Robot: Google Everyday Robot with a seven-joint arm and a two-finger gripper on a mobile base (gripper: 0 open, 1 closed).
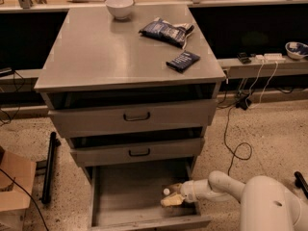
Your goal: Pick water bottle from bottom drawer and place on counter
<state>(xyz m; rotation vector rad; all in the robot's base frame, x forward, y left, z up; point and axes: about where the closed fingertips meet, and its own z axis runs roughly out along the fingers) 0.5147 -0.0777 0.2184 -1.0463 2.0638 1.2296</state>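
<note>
The gripper is down inside the open bottom drawer, at its right side, against the bottle. I cannot tell whether it has a hold. The bottle is in the drawer, not yet lifted. Lifting it and setting it on the counter are left to do.

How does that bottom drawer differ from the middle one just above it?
The bottom drawer is pulled far out, its floor showing; the middle drawer is barely open. The middle drawer has a dark handle; no handle shows on the bottom drawer. The robot's hand reaches into the bottom drawer by the water bottle; the middle drawer's inside is hidden. Both are grey metal.
</note>
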